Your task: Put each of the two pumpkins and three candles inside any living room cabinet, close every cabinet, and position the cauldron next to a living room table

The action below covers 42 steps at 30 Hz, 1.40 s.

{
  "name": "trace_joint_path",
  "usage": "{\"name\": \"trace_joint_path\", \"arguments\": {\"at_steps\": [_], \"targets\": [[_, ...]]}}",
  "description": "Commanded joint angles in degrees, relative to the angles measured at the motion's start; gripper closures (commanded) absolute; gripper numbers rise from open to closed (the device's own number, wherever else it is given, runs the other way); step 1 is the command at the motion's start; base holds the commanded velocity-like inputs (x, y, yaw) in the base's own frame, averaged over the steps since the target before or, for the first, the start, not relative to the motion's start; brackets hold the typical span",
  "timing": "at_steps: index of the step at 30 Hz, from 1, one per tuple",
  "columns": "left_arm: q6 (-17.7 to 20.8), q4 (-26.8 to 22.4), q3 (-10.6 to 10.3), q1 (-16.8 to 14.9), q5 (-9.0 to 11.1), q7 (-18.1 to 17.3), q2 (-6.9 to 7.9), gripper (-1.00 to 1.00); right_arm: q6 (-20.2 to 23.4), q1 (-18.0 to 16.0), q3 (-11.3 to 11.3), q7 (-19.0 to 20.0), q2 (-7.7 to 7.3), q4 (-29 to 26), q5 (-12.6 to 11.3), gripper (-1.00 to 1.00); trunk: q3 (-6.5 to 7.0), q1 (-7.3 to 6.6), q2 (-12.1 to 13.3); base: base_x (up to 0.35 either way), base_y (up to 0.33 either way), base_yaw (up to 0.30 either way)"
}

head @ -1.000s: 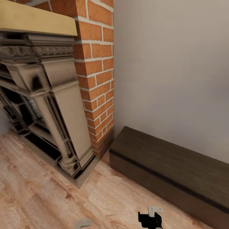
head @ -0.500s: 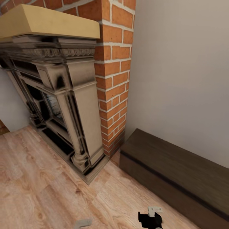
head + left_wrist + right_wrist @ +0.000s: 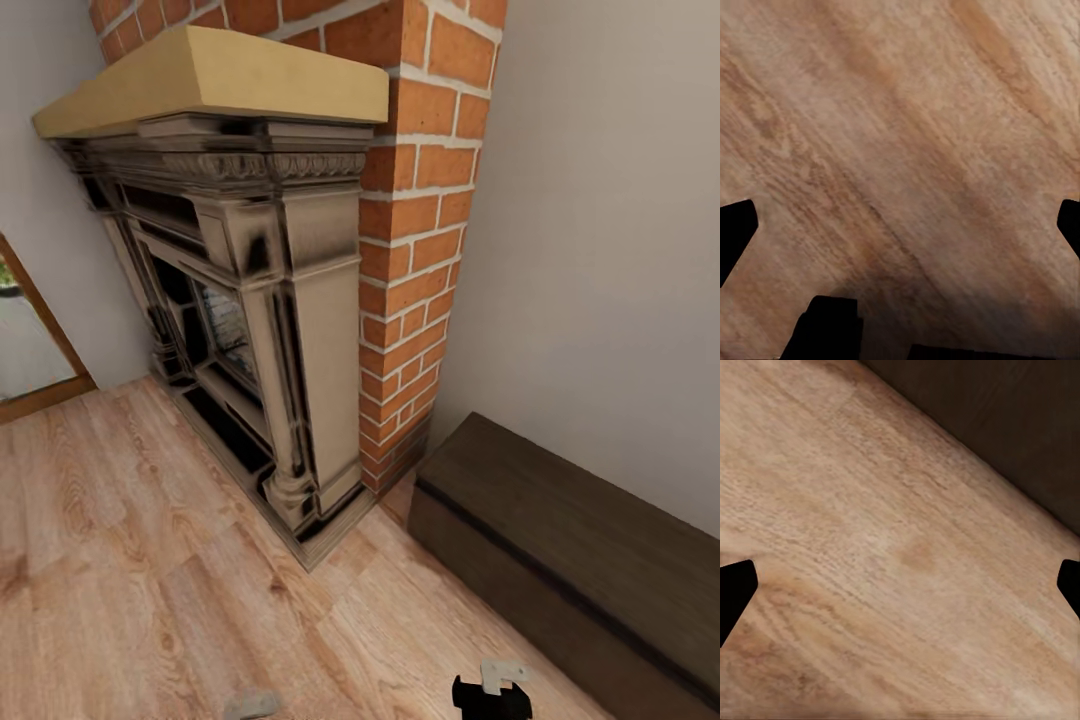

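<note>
Both hands hang low over the wooden floor (image 3: 150, 560) with nothing between their fingers. In the left wrist view the left hand (image 3: 900, 225) has its dark fingertips at the two edges of the picture, wide apart, with bare boards between them. The right hand (image 3: 900, 585) shows the same spread over the floor, and a dark strip of the cabinet's front crosses one corner of its view. In the head view a black and pale part of the right arm (image 3: 492, 693) sits at the lower edge, just short of the cabinet.

That cabinet (image 3: 580, 545) is the one task thing here: a long, low, dark-brown unit along the pale wall (image 3: 600, 250), its front flush and seemingly closed, one end just beside the foot of the brick chimney (image 3: 420, 260). Beyond the bricks stands the carved fireplace (image 3: 250, 300) under a yellowish mantel (image 3: 220, 75).

The robot seems to be travelling or looking around rather than handling anything, since neither pumpkins, candles nor the cauldron can be seen. To do this well, it should keep both arms tucked and low, stay clear of the fireplace base and the cabinet corner when turning, and remember where the cabinet sits. Its front has no handles, so opening it will probably call for a fingertip hooked at the dark seam under the top.
</note>
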Motion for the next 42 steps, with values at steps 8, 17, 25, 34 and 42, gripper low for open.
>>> {"name": "trace_joint_path", "arguments": {"at_steps": [8, 17, 25, 34, 42], "targets": [[-0.20, 3.34, 2.44, 0.00, 2.06, 0.05, 1.14, -1.00, 0.16, 1.58, 0.02, -0.07, 0.14, 0.06, 0.01, -1.00, 0.53, 0.00, 0.00, 0.000, 0.000, 0.128], [-0.28, 3.48, 2.83, 0.00, 2.20, 0.03, 1.11, -1.00, 4.19, 2.73, 0.19, 3.02, 0.05, -0.28, 0.52, -1.00, 0.61, 0.00, 0.00, 0.000, 0.000, 0.007], [-0.34, 3.48, 2.84, 0.00, 2.19, 0.01, 1.04, -1.00, 4.23, 2.75, 0.19, 2.92, 0.16, -0.50, 0.29, -1.00, 0.61, 0.00, 0.00, 0.000, 0.000, 0.196], [-0.34, 3.48, 2.84, 0.00, 2.20, -0.01, 1.07, -1.00, 4.28, 2.75, 0.19, 2.71, 0.16, -0.46, 0.26, -1.00, 0.61, 0.00, 0.00, 0.000, 0.000, 0.285], [-0.34, 3.48, 2.84, 0.00, 2.12, -0.32, 1.03, -1.00, 4.85, 2.75, 0.19, 2.76, 0.16, -0.44, 0.43, -1.00, 0.61, 0.00, 0.00, 0.000, 0.000, 0.287]]}}
